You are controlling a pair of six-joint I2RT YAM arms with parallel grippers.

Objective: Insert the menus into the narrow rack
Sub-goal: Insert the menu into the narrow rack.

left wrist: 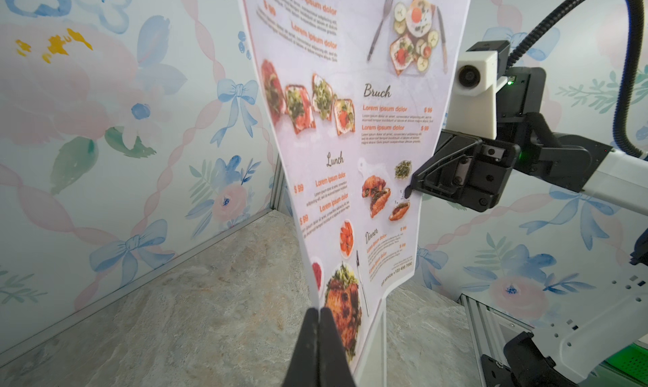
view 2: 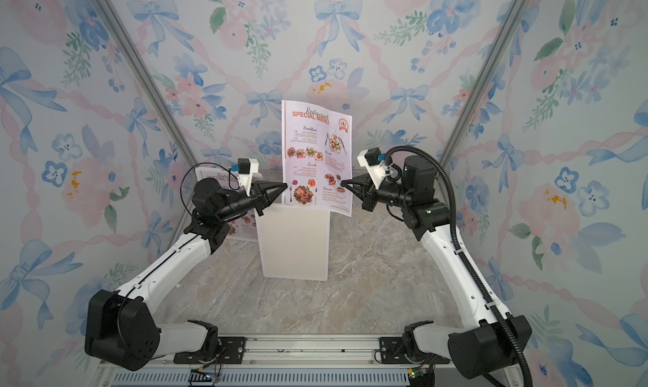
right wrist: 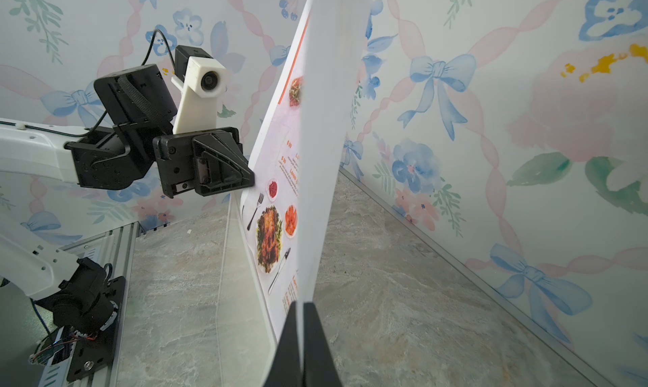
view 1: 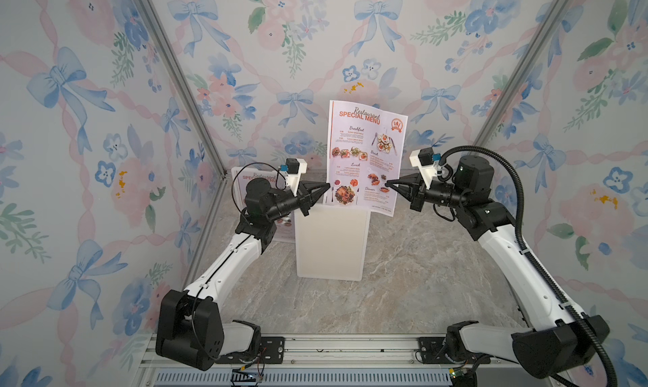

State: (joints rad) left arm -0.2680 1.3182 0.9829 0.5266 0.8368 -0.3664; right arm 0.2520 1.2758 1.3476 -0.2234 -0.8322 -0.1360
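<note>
Marbled tabletop [view 1: 403, 280] | menu [view 1: 364, 146] upright above rack [view 1: 331, 245], lower corner outside rim | left gripper [view 1: 326, 187], right gripper [view 1: 387, 184] pinched shut on side edges | second menu [view 1: 240, 180] behind left arm | risk: buckling on rim-snagged corner

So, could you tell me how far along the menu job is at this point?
Done: no menu looks seated yet. In hand: the first menu is pinched upright by the left end effector and right end effector, its lower edge at the top of the rack, one bottom corner overhanging the rack's side. Left: lower it in, then fetch the second menu by the wall behind the left arm.
</note>
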